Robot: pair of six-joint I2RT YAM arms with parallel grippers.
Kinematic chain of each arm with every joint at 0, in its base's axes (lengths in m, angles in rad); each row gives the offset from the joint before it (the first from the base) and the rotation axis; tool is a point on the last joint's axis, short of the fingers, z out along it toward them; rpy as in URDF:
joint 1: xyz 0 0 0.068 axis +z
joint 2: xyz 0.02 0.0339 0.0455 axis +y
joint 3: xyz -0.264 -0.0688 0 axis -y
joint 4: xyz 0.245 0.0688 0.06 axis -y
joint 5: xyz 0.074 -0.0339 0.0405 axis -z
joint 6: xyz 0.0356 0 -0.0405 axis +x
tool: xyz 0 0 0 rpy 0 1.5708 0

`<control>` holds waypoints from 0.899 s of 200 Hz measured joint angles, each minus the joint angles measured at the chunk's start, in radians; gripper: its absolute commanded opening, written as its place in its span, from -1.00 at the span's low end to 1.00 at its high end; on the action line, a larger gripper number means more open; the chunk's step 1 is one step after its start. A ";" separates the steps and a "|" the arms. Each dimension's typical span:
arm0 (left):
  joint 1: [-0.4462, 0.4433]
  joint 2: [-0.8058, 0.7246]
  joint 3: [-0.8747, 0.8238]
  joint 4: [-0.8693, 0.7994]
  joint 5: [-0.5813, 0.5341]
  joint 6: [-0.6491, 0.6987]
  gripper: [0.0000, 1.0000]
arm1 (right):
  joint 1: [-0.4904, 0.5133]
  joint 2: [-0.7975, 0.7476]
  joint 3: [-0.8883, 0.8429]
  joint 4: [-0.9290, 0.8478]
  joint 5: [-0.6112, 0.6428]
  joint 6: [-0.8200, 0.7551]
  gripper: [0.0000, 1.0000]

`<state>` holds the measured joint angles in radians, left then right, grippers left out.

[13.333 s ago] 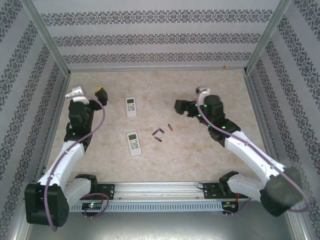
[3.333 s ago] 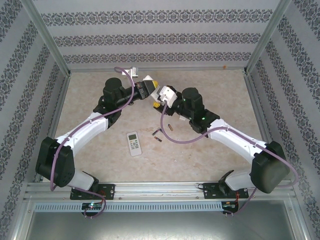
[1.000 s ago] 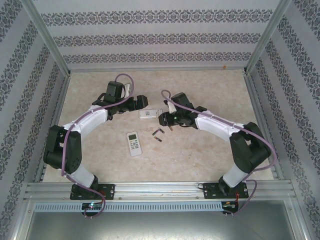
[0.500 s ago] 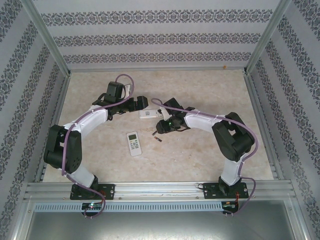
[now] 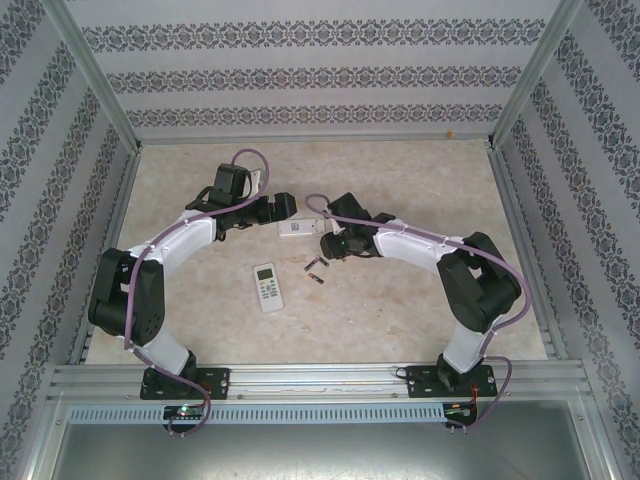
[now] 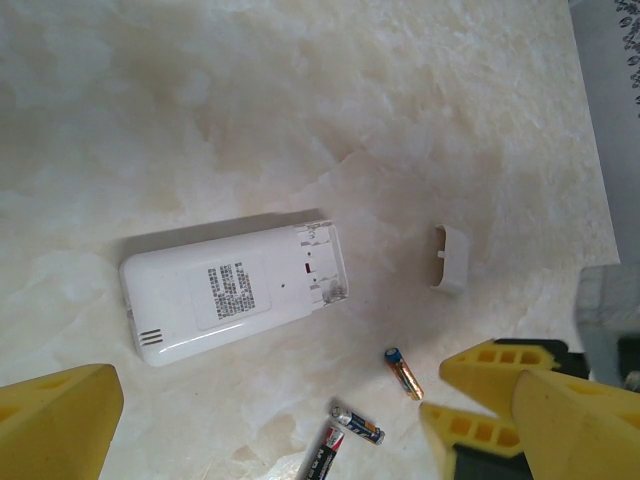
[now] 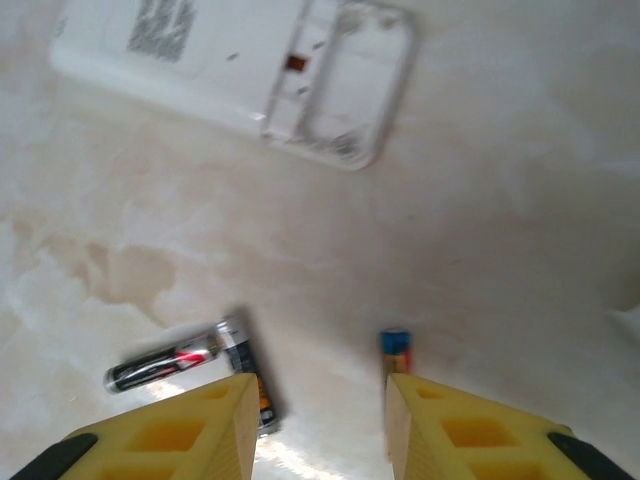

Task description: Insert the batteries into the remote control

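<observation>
Pickup stage: our right end effector [image 7: 320, 395], unclenched and empty, should next straddle the battery [image 7: 395, 350]; left end effector [image 5: 287, 206] released.

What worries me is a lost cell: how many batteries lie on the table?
3. First battery at the right gripper's tip; second battery and third battery close together beside it, near the remote. Others may hide under the arms.

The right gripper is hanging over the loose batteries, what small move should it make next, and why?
Probably shift the right gripper sideways to centre the blue-tipped battery before lowering. Its jaws stand open and empty, yet that battery lies at one finger's inner edge, and two other batteries crowd the opposite finger. The compartment of the remote is empty.
</observation>
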<state>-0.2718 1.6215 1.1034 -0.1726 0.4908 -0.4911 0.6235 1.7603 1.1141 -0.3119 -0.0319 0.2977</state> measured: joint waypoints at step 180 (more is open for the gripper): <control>0.000 0.000 0.000 0.000 -0.009 -0.011 1.00 | -0.054 0.054 0.053 0.049 -0.071 0.257 -0.82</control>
<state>-0.2718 1.6215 1.1030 -0.1730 0.4820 -0.5022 0.5694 1.8141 1.1671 -0.2630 -0.1028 0.5552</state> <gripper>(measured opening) 0.998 0.093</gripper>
